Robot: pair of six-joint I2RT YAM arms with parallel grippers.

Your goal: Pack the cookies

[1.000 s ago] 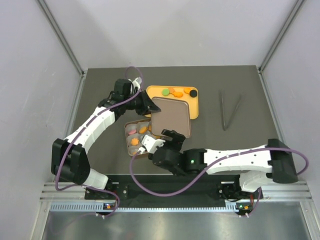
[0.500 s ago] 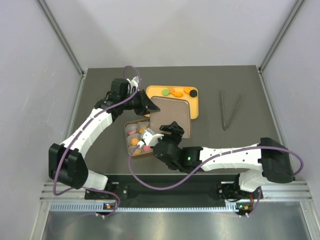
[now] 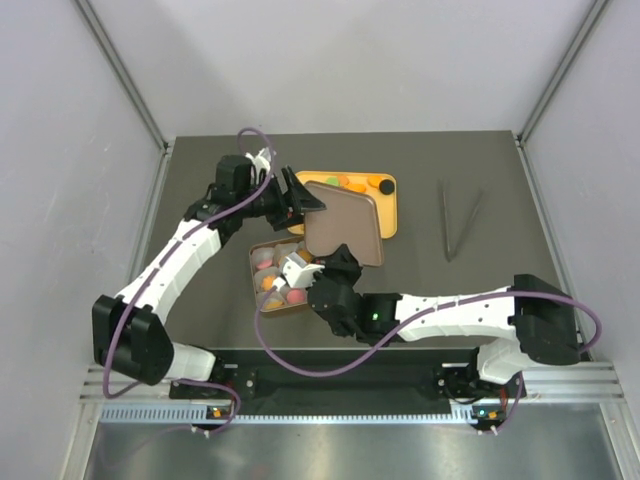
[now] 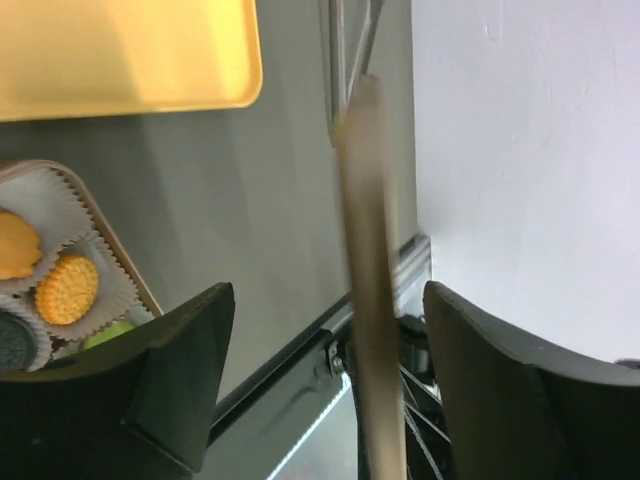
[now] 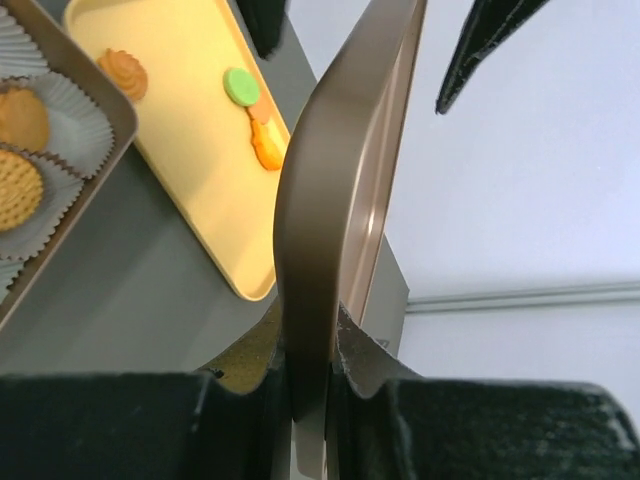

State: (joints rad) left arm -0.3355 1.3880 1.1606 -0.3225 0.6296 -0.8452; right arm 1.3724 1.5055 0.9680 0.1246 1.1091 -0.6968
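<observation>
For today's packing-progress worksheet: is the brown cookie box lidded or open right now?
Open. Its lid is clamped in the right gripper, off the box; cookies show uncovered in their paper cups.

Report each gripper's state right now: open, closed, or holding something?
Left gripper: open, jaws apart on either side of the brown lid, not gripping it.
Right gripper: closed on the brown lid.

left arm (image 3: 175, 265): reaches from base toward 1 o'clock | left gripper (image 3: 303, 195): jaws spread, lid (image 3: 345, 225) edge between them | right arm (image 3: 450, 310): stretched low toward 9–10 o'clock | right gripper (image 5: 312, 365): clamped on lid edge
</observation>
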